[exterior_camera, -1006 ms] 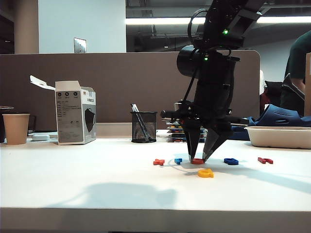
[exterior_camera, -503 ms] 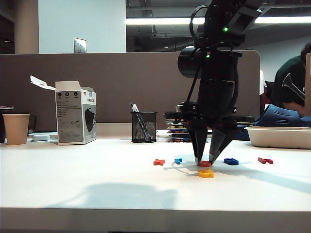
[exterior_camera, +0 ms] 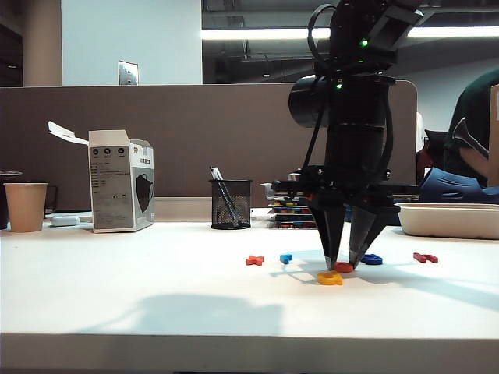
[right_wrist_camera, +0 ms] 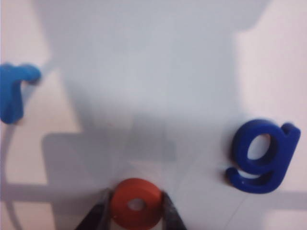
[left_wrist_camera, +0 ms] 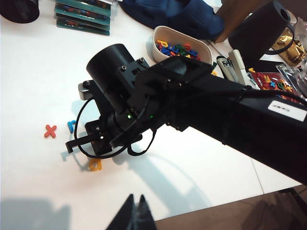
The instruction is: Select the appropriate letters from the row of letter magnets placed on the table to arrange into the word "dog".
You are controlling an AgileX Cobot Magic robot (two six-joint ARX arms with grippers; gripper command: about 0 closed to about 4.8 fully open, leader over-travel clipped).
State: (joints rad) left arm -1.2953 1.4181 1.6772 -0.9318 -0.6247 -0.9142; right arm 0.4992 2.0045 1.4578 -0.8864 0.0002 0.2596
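The orange-red "o", a flat ring, lies on the white tabletop, pinched between the right tool's fingertips. The yellow letter lies flat just in front of it, nearer the front edge. The dark blue "g" lies flat just beside the ring, toward the right edge.

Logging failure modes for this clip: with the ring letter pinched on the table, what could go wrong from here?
The right gripper pinches the orange-red ring "o" magnet only by its rim, so it may slip or twist.

It sits close to the yellow letter magnet, which a fingertip could nudge.

The dark blue "g" magnet lies near and could get bumped.

The left gripper hangs clear, shut.
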